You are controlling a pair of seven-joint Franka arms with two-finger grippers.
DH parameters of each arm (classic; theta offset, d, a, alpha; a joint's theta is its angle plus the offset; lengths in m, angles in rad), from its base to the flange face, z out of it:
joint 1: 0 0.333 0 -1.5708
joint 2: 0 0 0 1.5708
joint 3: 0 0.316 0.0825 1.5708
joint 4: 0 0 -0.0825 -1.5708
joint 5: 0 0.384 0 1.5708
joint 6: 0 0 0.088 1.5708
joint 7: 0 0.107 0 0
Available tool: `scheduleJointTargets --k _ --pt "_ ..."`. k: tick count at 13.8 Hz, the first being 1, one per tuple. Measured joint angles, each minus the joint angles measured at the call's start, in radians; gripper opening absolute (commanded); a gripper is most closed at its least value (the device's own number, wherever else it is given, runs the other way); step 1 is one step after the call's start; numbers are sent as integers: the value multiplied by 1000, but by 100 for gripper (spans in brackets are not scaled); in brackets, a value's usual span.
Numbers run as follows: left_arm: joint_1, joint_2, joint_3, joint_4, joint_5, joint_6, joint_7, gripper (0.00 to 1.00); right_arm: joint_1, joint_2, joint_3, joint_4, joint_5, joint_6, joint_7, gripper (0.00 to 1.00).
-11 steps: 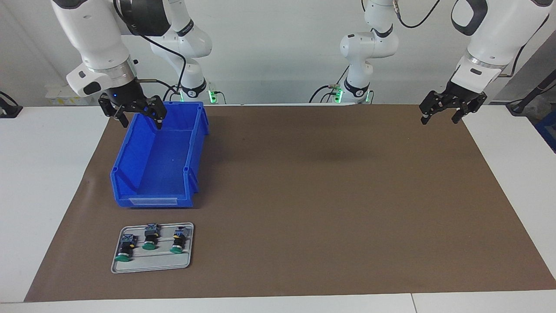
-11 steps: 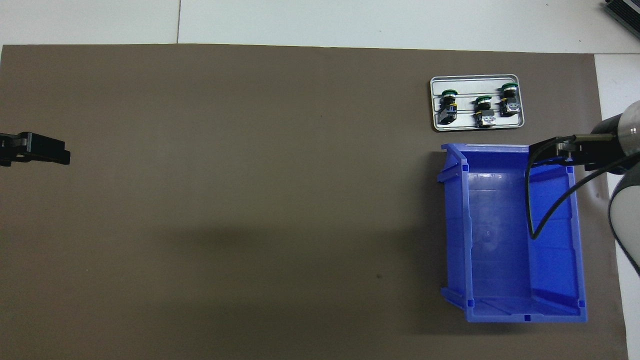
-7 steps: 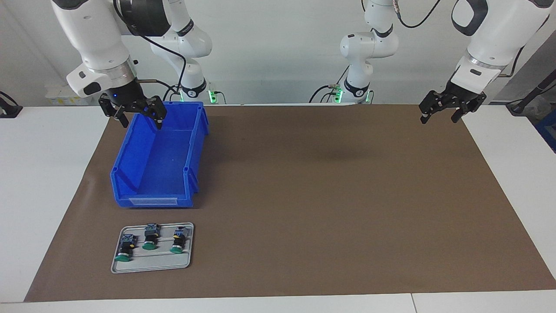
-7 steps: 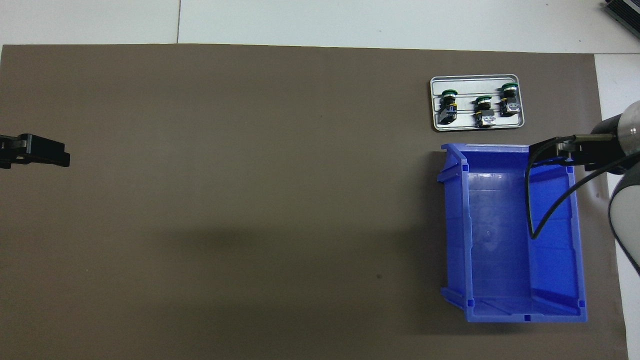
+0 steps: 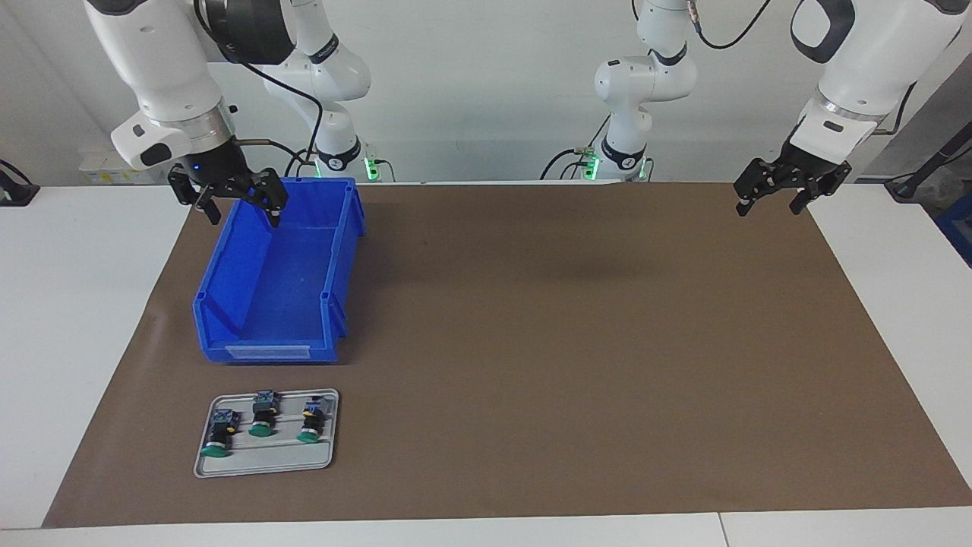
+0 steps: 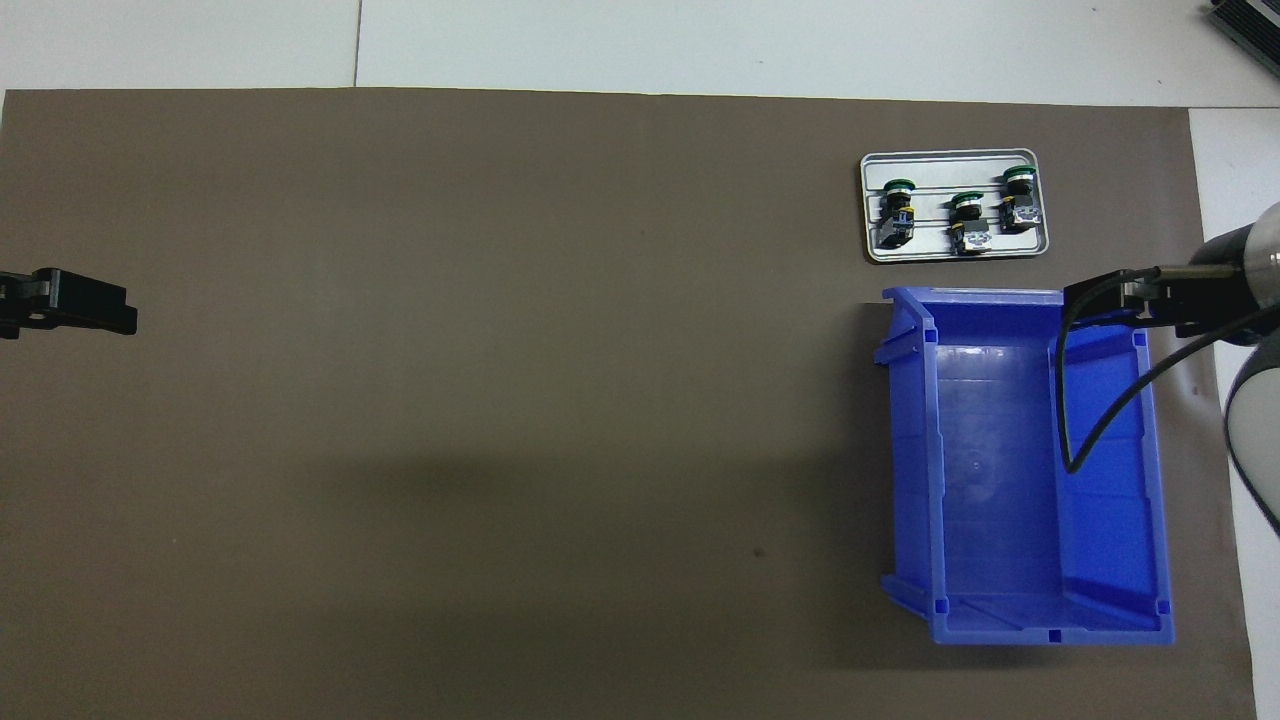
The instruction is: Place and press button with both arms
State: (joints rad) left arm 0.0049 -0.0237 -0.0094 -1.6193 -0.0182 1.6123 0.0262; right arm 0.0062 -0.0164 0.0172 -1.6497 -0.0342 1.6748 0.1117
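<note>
Tabletop (image 5: 577, 342) w/ brown mat; blue bin (image 5: 277, 273) sits toward the right arm's end, empty as far as can be seen. Farther from the robots than the bin lies a small grey tray (image 5: 266, 463), and on it three green-capped buttons (image 5: 263, 414) are laid side by side, none picked yet.

Right gripper (image 5: 235, 203) is held in the air over the bin's tray-side end, fingers spread, nothing between them. Left gripper (image 5: 771, 199) hangs over the mat's side at the left arm's end, fingers also spread & empty; that arm waits.

Step in hand, as judged: a button is to be fetched by the right arm. The gripper should be carried over the bin to the tray, fingers kept spread, lowered over one button only, and the black body pinched across its width, not the cap. Neighbours lie close, so a straight-down approach is advised.

Vs. earlier frames: right gripper has been shifted slightly toward its own end of the tabletop; left gripper barely moved. Bin, tray, buttons unchanged.
</note>
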Motion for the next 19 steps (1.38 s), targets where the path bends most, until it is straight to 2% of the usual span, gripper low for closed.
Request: scheduleJointTargets --k 4,14,19 --pt "0 0 0 0 0 0 0 100 -25 57 -1 -11 0 101 -23 99" --pt "0 0 0 0 0 -1 0 100 -55 339 -2 -17 0 496 -64 97" --pt "0 0 0 0 0 -1 0 100 -58 449 -2 -17 0 646 -67 95"
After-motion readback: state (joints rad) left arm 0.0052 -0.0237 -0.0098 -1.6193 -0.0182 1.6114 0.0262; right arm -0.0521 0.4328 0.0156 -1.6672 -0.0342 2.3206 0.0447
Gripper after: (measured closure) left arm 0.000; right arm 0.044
